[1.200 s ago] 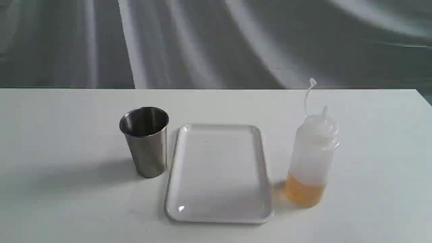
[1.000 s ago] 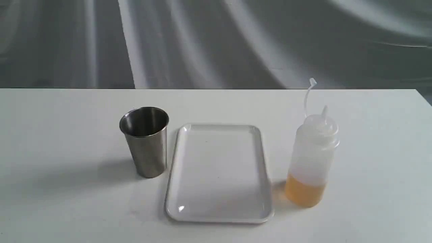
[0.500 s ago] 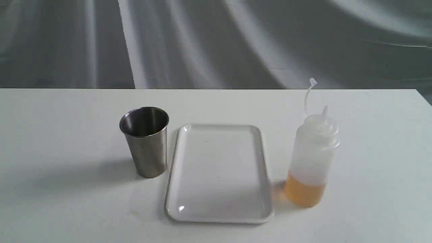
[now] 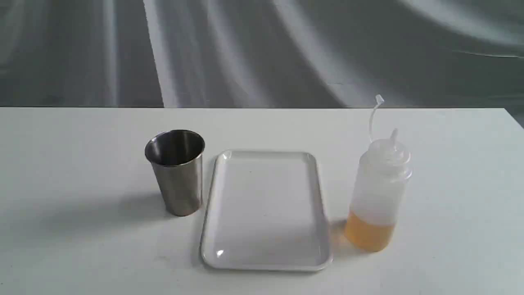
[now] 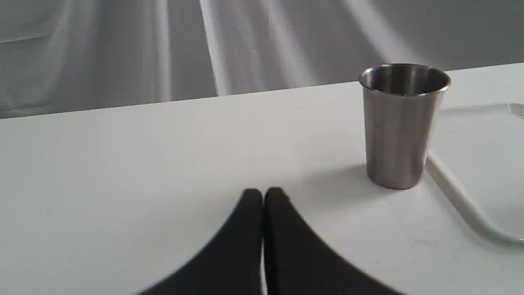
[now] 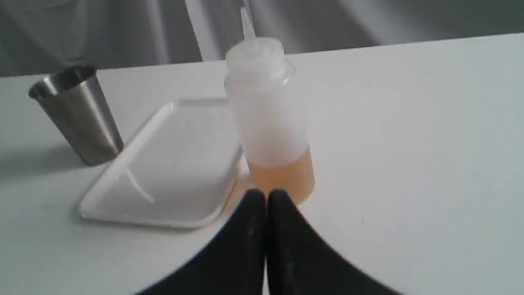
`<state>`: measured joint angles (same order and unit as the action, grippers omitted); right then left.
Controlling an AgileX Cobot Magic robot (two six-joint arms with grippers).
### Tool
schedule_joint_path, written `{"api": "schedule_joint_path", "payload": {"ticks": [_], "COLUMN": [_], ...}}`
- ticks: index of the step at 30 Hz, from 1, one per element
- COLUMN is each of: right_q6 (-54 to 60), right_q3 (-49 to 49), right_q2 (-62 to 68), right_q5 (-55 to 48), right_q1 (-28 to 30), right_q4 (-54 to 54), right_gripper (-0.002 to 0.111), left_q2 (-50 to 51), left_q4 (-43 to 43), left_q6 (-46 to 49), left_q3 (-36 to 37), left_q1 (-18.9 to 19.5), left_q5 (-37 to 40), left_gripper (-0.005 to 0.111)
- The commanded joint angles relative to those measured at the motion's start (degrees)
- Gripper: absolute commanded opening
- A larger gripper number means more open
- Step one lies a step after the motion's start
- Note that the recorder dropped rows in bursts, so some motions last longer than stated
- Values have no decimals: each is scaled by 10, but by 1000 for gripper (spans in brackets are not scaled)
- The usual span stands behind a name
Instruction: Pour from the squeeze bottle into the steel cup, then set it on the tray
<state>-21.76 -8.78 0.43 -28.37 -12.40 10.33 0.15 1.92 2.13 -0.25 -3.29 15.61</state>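
Observation:
The squeeze bottle (image 4: 378, 192) stands upright on the white table, right of the tray (image 4: 265, 254), with amber liquid in its lower part and its cap strap curling up. Left of the tray stands the steel cup (image 4: 177, 172), upright. Neither gripper shows in the exterior view. In the left wrist view my left gripper (image 5: 264, 194) is shut and empty over bare table, short of the cup (image 5: 399, 127). In the right wrist view my right gripper (image 6: 265, 196) is shut and empty, its tips just in front of the bottle (image 6: 270, 119); the cup (image 6: 77, 116) and tray (image 6: 123, 207) lie beyond.
The white table (image 4: 82, 164) carries only these three objects. A grey draped backdrop (image 4: 262, 53) hangs behind its far edge. The table's right corner (image 4: 509, 112) shows at the far right.

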Motion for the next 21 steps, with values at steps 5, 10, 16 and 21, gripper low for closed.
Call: {"api": "schedule_joint_path", "payload": {"ticks": [5,10,16,21], "right_q6": [1,1,-1,-9], "right_q3": [-96,-148,-187,-191], "right_q2": [72,169,280,341], "right_q5": [-34,-34,15,55], "right_q1": [5,5,5,5], "right_q4": [34,56,89,92], "right_gripper": [0,0,0,0], "left_q2": [-1,-1,-1,-1], "left_q4": [0,0,0,0], "left_q6": [-2,-3,-3,-1], "left_q3": [3,3,3,3], "left_q1": [-3,-3,-3,-3], "left_q5": [-4,-4,-4,-4], "left_gripper": [0,0,0,0]}}
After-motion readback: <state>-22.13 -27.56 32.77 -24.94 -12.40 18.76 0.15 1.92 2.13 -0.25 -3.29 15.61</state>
